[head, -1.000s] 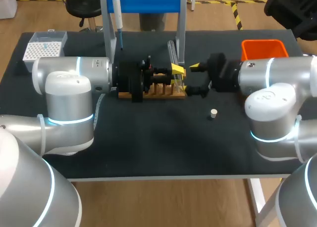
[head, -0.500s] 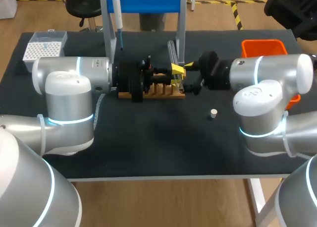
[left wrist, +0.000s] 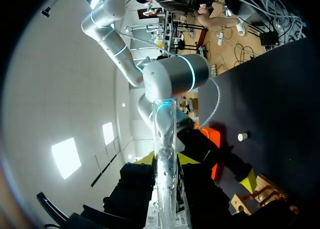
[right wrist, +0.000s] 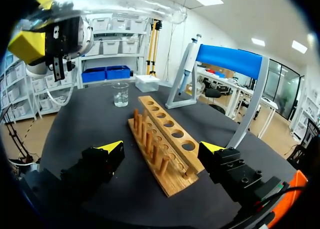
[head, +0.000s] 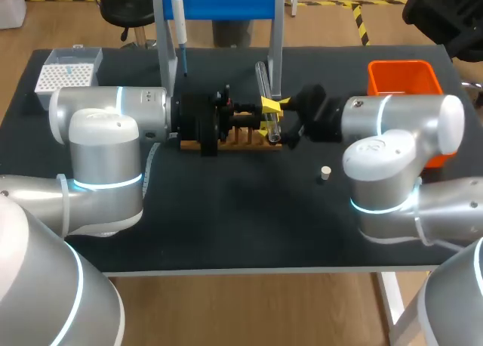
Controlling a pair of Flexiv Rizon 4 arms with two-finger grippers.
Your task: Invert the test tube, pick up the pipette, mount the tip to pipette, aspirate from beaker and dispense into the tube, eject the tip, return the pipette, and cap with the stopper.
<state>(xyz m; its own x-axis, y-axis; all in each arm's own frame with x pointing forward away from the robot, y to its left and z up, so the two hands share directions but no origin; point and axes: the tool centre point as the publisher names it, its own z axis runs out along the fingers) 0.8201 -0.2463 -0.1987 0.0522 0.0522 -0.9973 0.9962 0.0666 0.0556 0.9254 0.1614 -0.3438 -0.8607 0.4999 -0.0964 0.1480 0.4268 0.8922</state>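
Well, my left tool (left wrist: 166, 160) grips the tube (left wrist: 165, 124) above the rack (head: 234, 140); my right tool (right wrist: 161, 148) is open by the rack. I think the flip isn't done; pipette (head: 178, 21) behind, stopper (head: 325, 172) beside, untouched.

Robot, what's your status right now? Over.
Left gripper shut on test tube, held above wooden rack. Right gripper open, close by, tube not between its fingers. Nothing blocking; stopper lies apart from the rack.

Right gripper (head: 286, 121) is sliding in toward the test tube (head: 264, 85), fingers spread wide, arm following, now just beside it.
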